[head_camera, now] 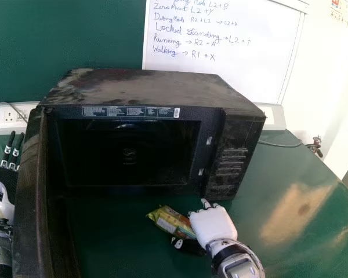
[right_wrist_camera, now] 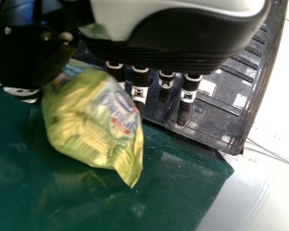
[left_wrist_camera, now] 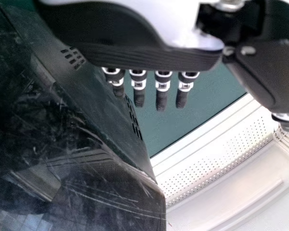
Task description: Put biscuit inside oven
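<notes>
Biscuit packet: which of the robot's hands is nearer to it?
The right. In the head view, the right hand is at the right end of the packet; the left hand is farther off, on the other side of the open oven door.

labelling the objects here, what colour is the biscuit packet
The biscuit packet is yellow-green, with a blue and red logo; the right wrist view shows it best.

Likely a lab, with a handwritten whiteboard (head_camera: 243, 75)
</notes>
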Action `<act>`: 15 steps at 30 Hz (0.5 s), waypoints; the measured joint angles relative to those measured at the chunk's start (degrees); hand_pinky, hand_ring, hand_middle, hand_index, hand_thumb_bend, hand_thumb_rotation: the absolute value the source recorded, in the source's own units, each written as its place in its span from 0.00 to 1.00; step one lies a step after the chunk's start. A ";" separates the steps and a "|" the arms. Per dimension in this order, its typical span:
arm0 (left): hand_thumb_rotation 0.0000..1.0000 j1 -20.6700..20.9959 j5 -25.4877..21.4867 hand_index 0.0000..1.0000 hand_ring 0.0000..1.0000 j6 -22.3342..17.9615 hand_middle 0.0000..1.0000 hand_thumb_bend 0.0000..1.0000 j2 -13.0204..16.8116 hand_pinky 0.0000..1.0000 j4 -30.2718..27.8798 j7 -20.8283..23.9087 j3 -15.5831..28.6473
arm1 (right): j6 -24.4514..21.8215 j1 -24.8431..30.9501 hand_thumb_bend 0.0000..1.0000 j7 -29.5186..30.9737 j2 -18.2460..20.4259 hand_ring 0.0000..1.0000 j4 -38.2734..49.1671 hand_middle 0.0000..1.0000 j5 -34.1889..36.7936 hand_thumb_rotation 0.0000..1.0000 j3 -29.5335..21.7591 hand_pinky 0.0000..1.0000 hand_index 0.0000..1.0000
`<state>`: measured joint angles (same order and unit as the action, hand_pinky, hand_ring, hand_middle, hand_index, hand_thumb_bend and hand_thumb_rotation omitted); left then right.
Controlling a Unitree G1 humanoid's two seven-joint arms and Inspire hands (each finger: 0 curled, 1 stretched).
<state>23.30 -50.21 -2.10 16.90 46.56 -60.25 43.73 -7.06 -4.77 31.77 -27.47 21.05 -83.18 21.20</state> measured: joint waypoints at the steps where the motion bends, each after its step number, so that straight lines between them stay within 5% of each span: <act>1: 0.61 -0.01 0.00 0.87 0.15 -0.01 0.41 0.14 -0.03 0.00 -0.03 0.00 0.00 | -0.01 0.05 0.75 -0.17 0.01 0.65 -0.02 0.63 0.06 0.08 -0.03 0.82 0.68; 15: 0.67 -0.09 0.01 0.87 0.16 -0.26 0.41 0.13 -0.22 0.00 -0.12 -0.06 -0.01 | 0.21 2.98 0.68 -10.99 0.65 0.61 -1.81 0.61 6.92 0.00 -1.68 0.79 0.65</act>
<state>23.21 -50.20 -2.36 16.68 46.45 -60.31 43.72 -6.85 -1.80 20.78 -26.82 19.24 -76.27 19.53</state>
